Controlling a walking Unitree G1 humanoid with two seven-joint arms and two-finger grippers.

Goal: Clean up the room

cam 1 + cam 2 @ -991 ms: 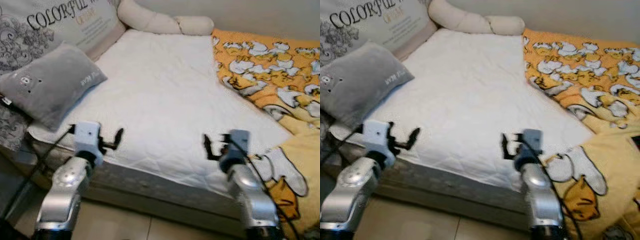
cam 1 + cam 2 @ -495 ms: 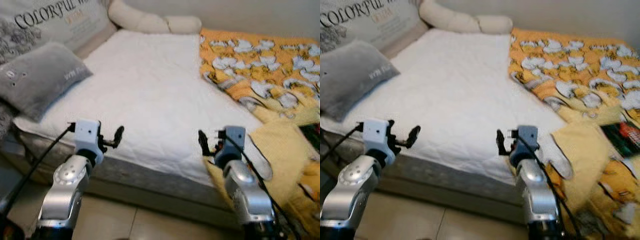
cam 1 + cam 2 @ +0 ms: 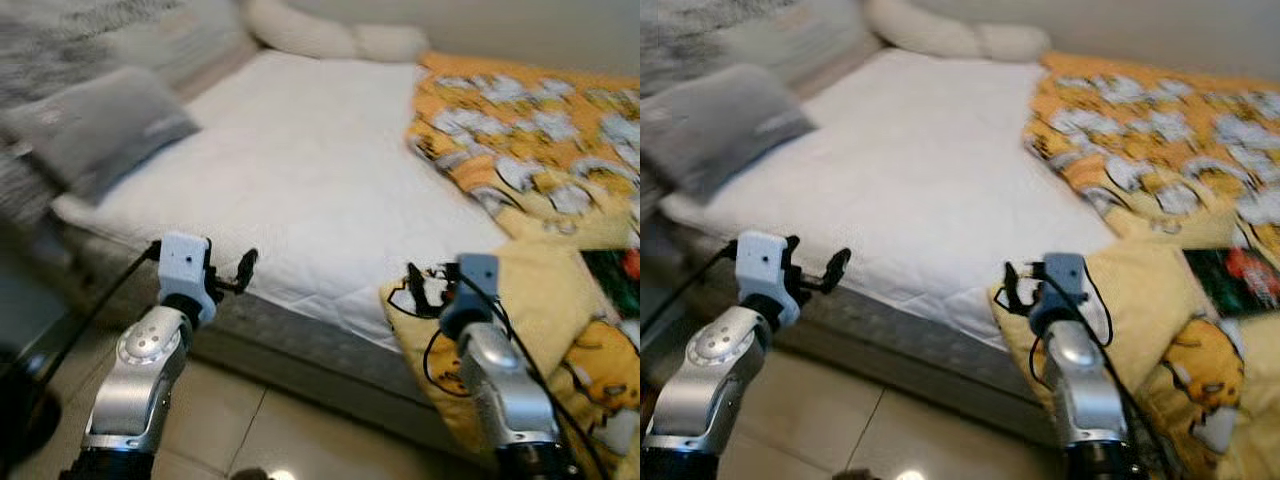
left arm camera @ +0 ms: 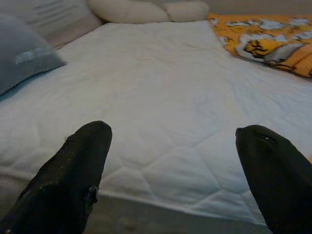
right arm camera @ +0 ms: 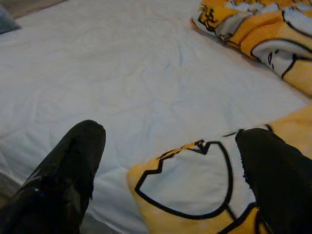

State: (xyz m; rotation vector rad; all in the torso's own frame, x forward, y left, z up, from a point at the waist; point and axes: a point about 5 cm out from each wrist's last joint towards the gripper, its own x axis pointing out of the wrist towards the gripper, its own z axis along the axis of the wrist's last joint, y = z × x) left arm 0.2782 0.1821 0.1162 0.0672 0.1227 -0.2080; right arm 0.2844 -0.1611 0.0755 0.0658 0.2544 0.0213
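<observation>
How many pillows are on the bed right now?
2 clear: a grey pillow at the bed's left edge, a cream bolster along the far end. Others may sit blurred top left.

The bed (image 3: 300,190) has a white quilted cover, smooth and bare over most of its width. A yellow-orange blanket (image 3: 530,160) printed with white and yellow cartoon figures lies rumpled along the bed's right edge, and its near end spills over the near right corner, hanging down the bed's side. A grey pillow (image 3: 95,125) rests tilted at the left edge. A long cream bolster (image 3: 330,38) lies along the far edge.
</observation>
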